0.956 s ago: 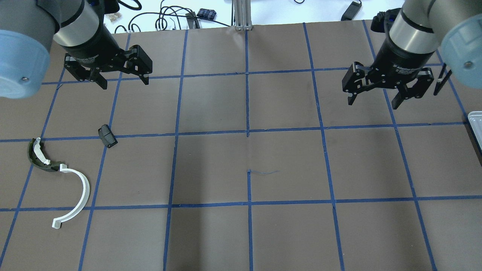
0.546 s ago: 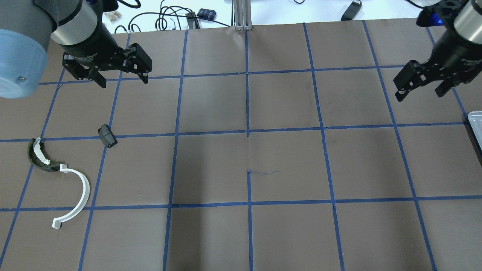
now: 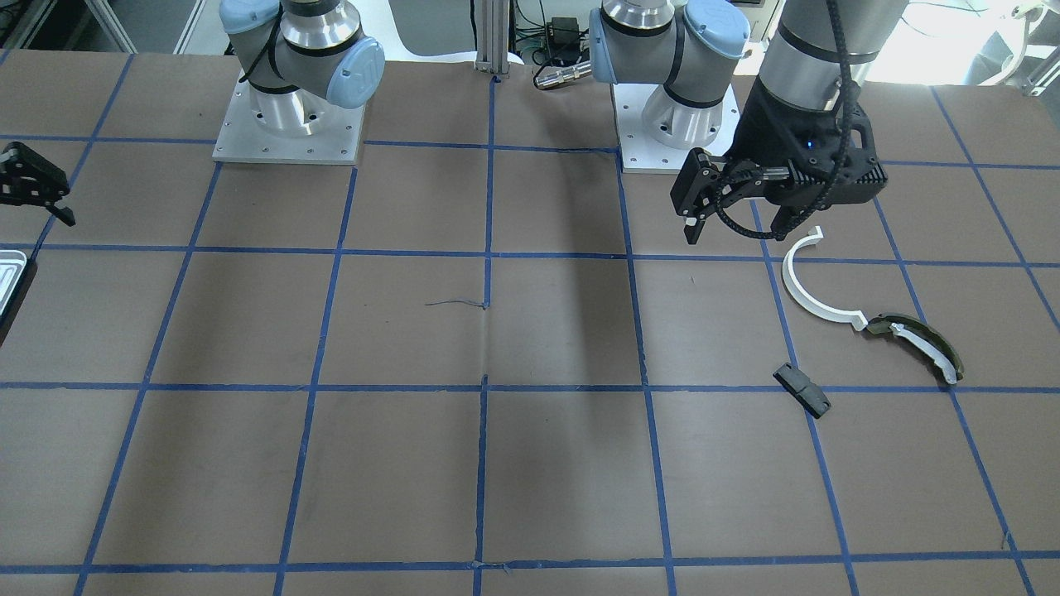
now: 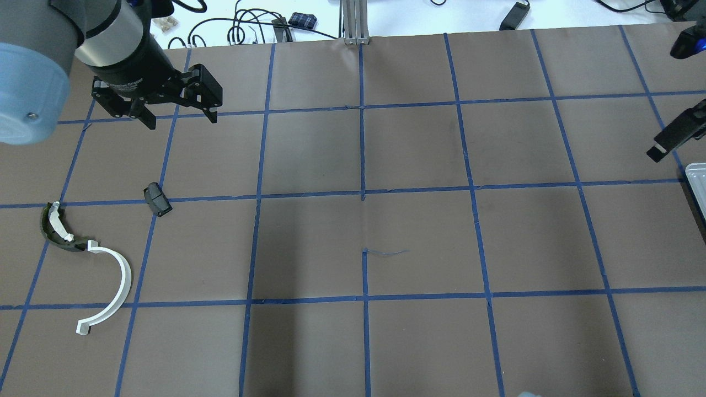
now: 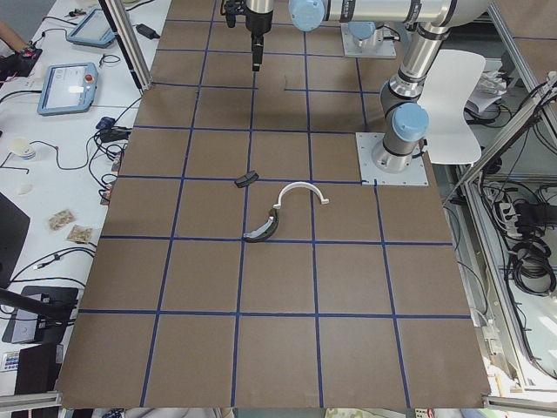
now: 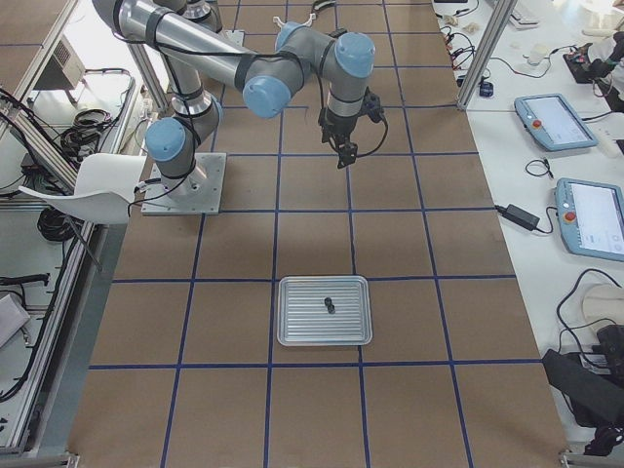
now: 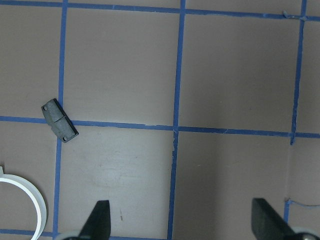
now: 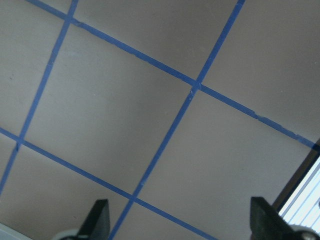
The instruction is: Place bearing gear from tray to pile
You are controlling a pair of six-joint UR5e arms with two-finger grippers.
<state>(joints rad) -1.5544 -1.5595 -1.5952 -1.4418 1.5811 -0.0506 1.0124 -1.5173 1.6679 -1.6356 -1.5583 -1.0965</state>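
The tray (image 6: 292,327) lies on the table at the robot's right, with a small dark bearing gear (image 6: 330,306) in it. Its edge shows in the overhead view (image 4: 698,184) and its corner in the right wrist view (image 8: 306,197). The pile lies at the left: a white half-ring arc (image 4: 117,284), a dark olive curved piece (image 4: 54,231) and a small black block (image 4: 157,199). My left gripper (image 4: 180,120) is open and empty, above the table to the right of the block. My right gripper (image 8: 181,220) is open and empty, above bare table beside the tray; one of its fingers (image 4: 670,135) shows overhead.
Brown paper with a blue tape grid (image 4: 363,193) covers the table. Cables and small devices (image 4: 259,25) lie beyond its far edge. The two arm bases (image 3: 286,124) stand at the robot's side of the table.
My right gripper has moved right towards the tray and has almost left the overhead view. My left gripper has hardly moved. The pile is unchanged.
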